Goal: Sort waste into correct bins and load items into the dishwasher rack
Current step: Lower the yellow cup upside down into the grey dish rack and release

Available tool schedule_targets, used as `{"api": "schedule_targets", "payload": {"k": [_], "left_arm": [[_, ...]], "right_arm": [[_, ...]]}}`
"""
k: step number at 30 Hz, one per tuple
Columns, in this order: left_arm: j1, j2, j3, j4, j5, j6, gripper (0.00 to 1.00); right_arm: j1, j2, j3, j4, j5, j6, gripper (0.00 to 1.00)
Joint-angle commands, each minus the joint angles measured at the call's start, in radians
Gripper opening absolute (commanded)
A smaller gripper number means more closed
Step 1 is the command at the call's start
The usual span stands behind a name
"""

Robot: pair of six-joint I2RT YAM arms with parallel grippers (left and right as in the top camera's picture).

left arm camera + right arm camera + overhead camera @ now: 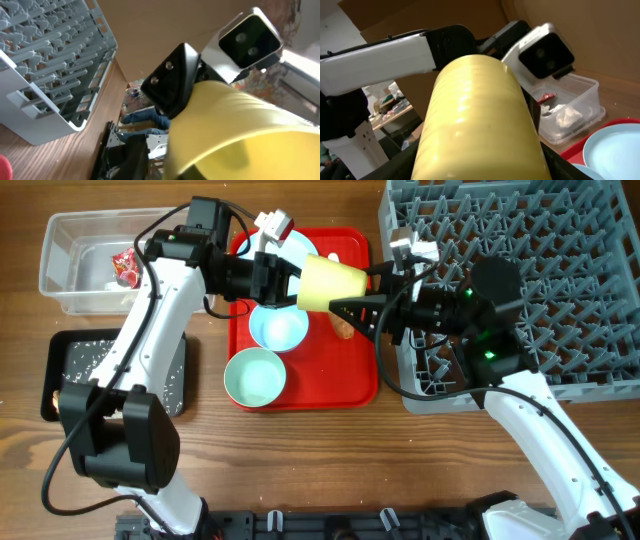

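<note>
Left gripper [288, 280] letting go of yellow cup [322, 280], airborne over red tray [352, 370], left of rack [560, 240] | right gripper [355, 290] clamped on cup | wrapper [126, 268] in clear tub [60, 240], far left | plate [300, 246], two bowls [278, 328] on tray, not yet racked

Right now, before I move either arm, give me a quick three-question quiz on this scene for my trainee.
1. True or false: the yellow cup stands in the dishwasher rack.
2. Where does the red snack wrapper lie? A) clear tub B) black tray C) dishwasher rack
3. How many bowls sit on the red tray?
Key: 1 false, it is up in the air over the red tray; 2 A; 3 two.
</note>
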Motion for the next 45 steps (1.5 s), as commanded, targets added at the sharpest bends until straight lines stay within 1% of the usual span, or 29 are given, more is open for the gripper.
{"api": "schedule_targets", "payload": {"k": [1,2,4,6,9,10,12,14,15,17,20,23,25,29,32,34,37,42,45], "left_arm": [[-0.003,-0.014,0.011,0.000,-0.052,0.006,0.40],[0.002,-0.014,0.011,0.000,-0.074,0.006,0.42],[0.019,-0.014,0.011,0.000,-0.147,0.005,0.42],[0.049,-0.014,0.011,0.000,-0.220,0.005,0.46],[0.089,-0.014,0.011,0.002,-0.348,0.005,0.56],[0.100,-0.014,0.011,0.006,-0.413,0.005,0.61],[0.106,-0.014,0.011,0.040,-0.595,0.005,1.00],[0.102,-0.014,0.011,0.076,-0.692,0.005,1.00],[0.100,-0.014,0.011,0.092,-0.717,0.005,1.00],[0.100,-0.014,0.011,0.112,-0.722,0.006,1.00],[0.100,-0.014,0.011,0.116,-0.745,0.006,1.00],[0.100,-0.014,0.011,0.118,-0.758,0.006,1.00],[0.100,-0.014,0.011,0.137,-0.788,0.005,1.00],[0.101,-0.014,0.011,0.179,-0.799,-0.003,1.00],[0.101,-0.014,0.011,0.192,-0.903,-0.080,1.00],[0.101,-0.014,0.011,0.192,-0.948,-0.082,1.00],[0.101,-0.014,0.011,0.191,-0.949,-0.082,1.00],[0.100,-0.014,0.011,0.191,-0.949,-0.082,1.00],[0.100,-0.014,0.011,0.166,-0.949,-0.082,1.00]], "right_arm": [[-0.015,0.007,0.010,0.019,-0.031,-0.013,0.43],[-0.042,0.007,0.010,0.005,-0.032,-0.013,0.42],[-0.117,0.007,0.010,-0.048,-0.035,-0.014,0.39],[-0.197,0.007,0.010,-0.110,-0.035,-0.024,0.39],[-0.286,0.007,0.010,-0.188,-0.009,-0.051,0.39],[-0.309,0.007,0.010,-0.221,0.018,-0.061,0.39],[-0.326,0.007,0.011,-0.327,0.123,-0.093,0.40],[-0.326,0.007,0.019,-0.422,0.208,-0.120,0.39],[-0.326,0.005,0.027,-0.464,0.244,-0.134,0.36],[-0.326,0.001,0.066,-0.583,0.336,-0.187,0.36],[-0.325,0.000,0.179,-0.788,0.470,-0.278,0.36],[-0.324,0.000,0.289,-0.931,0.566,-0.339,0.37],[-0.324,0.000,0.352,-1.014,0.629,-0.363,0.37],[-0.324,0.000,0.424,-1.159,0.707,-0.375,0.37],[-0.323,0.000,0.424,-1.292,0.755,-0.375,0.37],[-0.323,0.000,0.424,-1.376,0.818,-0.374,0.37],[-0.323,0.000,0.424,-1.468,0.907,-0.372,0.37],[-0.323,0.004,0.424,-1.533,1.023,-0.334,0.37],[-0.323,0.015,0.424,-1.575,1.053,-0.328,0.37]]}}
